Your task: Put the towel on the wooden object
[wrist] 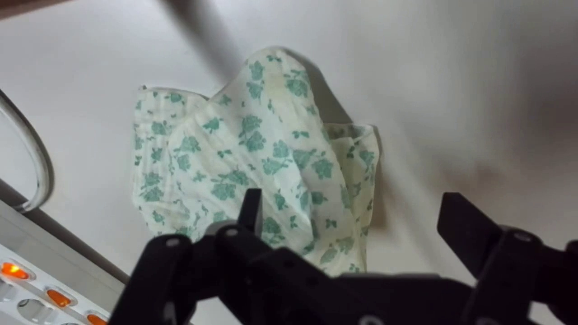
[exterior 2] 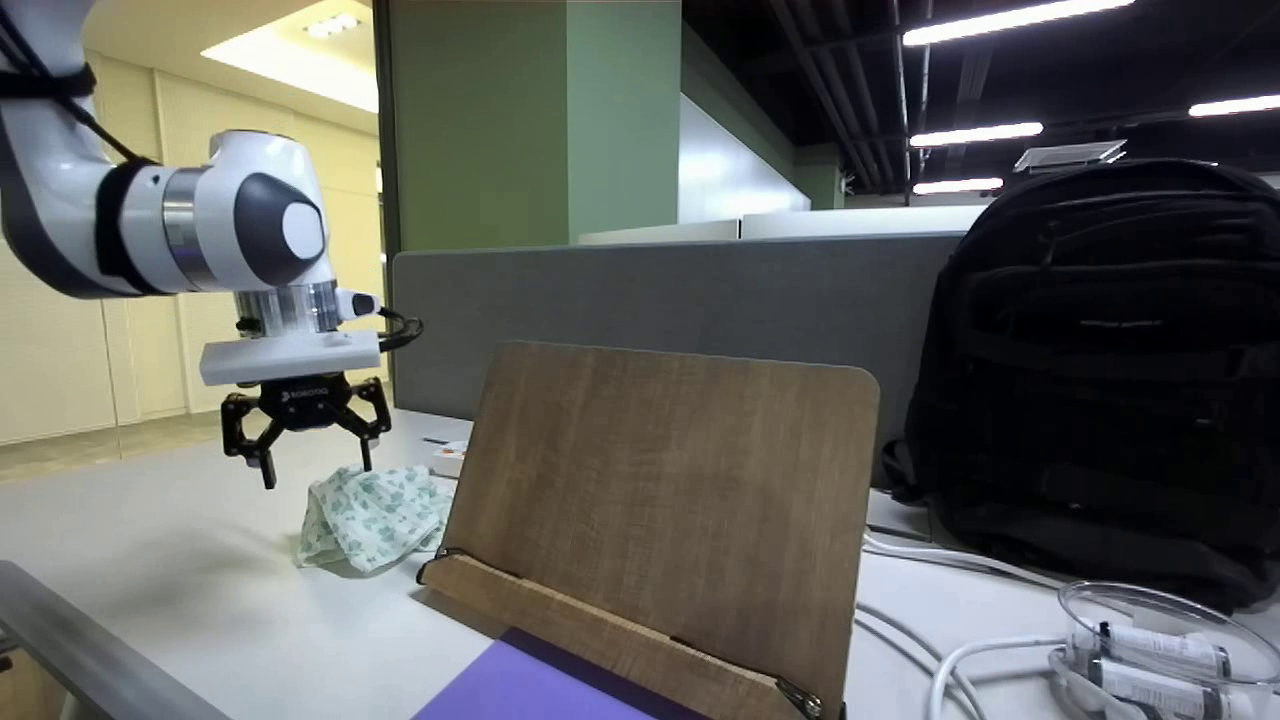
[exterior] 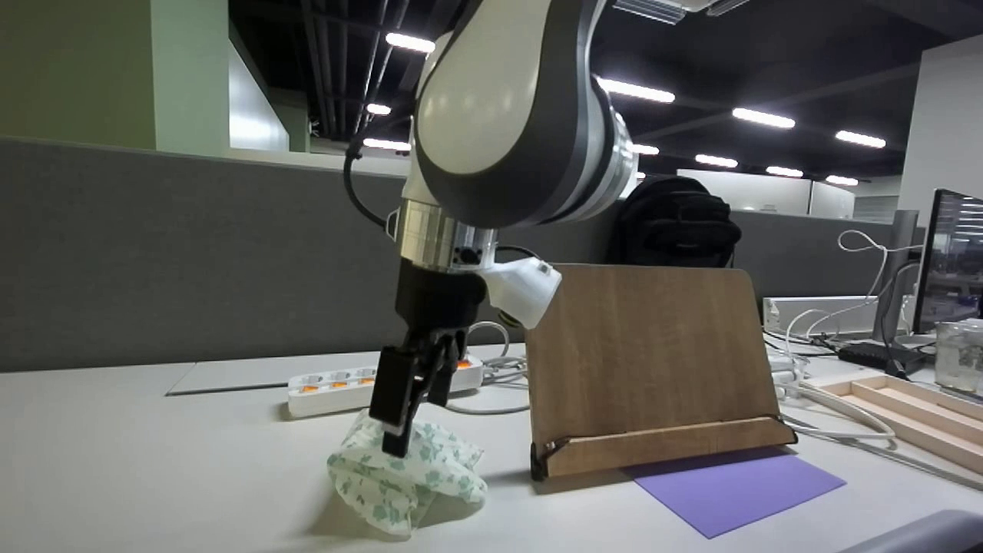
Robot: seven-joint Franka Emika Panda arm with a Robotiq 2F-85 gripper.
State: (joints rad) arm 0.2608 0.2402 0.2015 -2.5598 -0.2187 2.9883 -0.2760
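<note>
"Lying in a loose heap on the white table, the towel shows a pale ground with green flowers. How will it handle?"

"Light and limp, I'd judge, neither fragile nor slippery. It should sag as soon as it lifts, so a shallow pinch may catch just 1 layer."

"Where would you take hold?"

"At the raised fold near its middle. That ridge should give 2 fingers something to bite on; the low edges look harder to get under."

"And is the gripper in place for that?"

"Not quite. It's spread wide, with nothing pinched. In the wrist view 1 finger overlaps the towel while its partner is over the white table alone, so the towel sits off-center, only partly between them. Whether a fingertip touches it, I can't tell."

"So which way?"

"Toward the wooden stand, I'd say: the towel lies off to that side of the gripper, near the stand but apart from it. Then down, then squeeze."

"Anything further out to mind?"

"In an exterior view the power strip lies behind the towel; I'd keep the fingers off it."
</note>
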